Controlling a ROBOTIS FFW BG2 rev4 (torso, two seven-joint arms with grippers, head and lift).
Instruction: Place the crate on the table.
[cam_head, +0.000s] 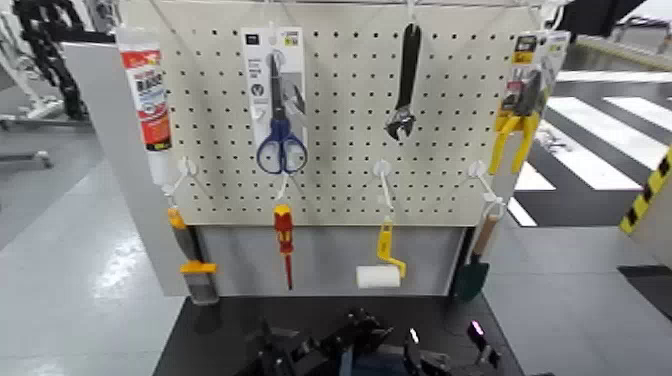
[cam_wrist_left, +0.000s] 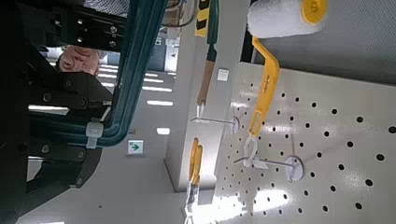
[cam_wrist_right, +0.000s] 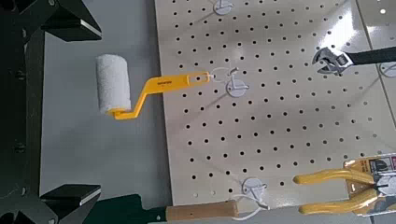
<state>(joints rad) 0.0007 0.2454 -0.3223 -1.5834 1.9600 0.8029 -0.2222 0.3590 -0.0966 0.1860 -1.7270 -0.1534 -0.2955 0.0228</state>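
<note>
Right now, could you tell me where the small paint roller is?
In the head view, the paint roller hangs from the pegboard at its lower middle, between the red screwdriver and the green-bladed trowel.

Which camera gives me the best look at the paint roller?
The right wrist view: the paint roller shows whole, hung on the pegboard. The head view shows it small; the left wrist view cuts off its white sleeve.
</note>
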